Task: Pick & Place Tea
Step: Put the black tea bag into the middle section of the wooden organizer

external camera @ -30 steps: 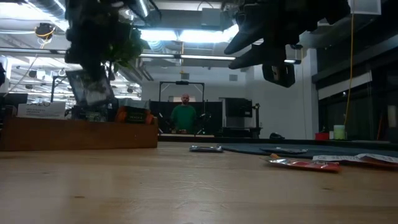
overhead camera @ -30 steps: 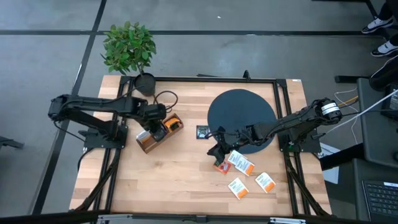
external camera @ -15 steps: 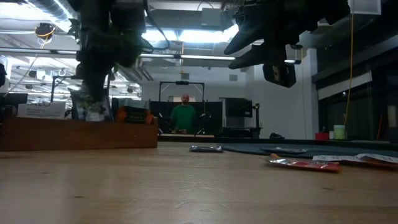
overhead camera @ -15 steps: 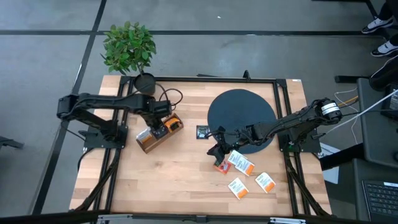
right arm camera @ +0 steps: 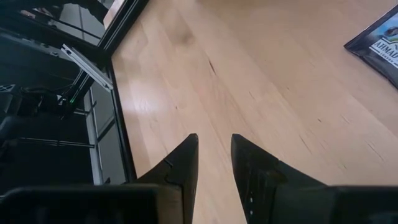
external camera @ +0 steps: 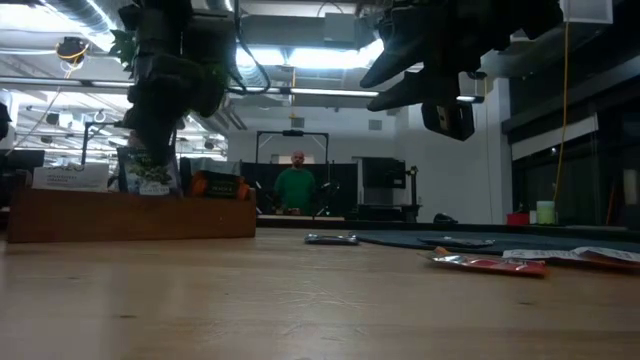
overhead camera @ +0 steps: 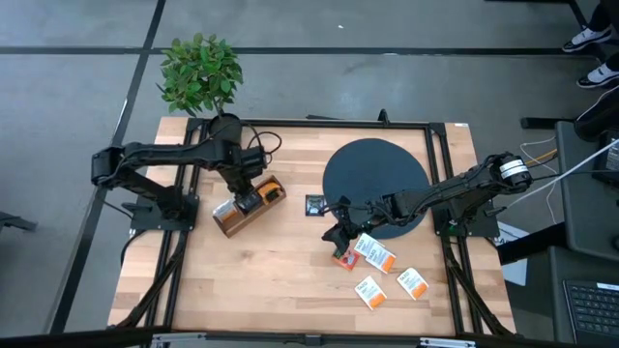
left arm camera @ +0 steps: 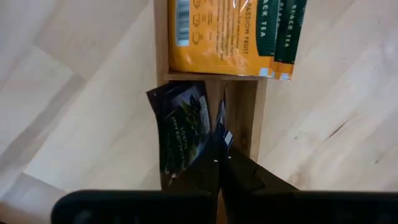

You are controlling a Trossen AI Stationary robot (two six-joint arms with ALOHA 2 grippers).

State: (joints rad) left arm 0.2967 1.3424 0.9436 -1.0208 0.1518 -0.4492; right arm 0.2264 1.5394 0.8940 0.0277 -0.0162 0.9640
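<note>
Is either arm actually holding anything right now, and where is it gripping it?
The left tool pinches a dark sachet by its edge, over the wooden box. The right tool holds nothing.

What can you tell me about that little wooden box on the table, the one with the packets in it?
The wooden box is a small brown tray of light wood, split by thin dividers into compartments. It lies at an angle on the left part of the table, open at the top. One compartment holds orange and green tea sachets. The left gripper, jaws shut on a dark tea sachet, hangs over the next compartment, the sachet hanging down into it.
</note>
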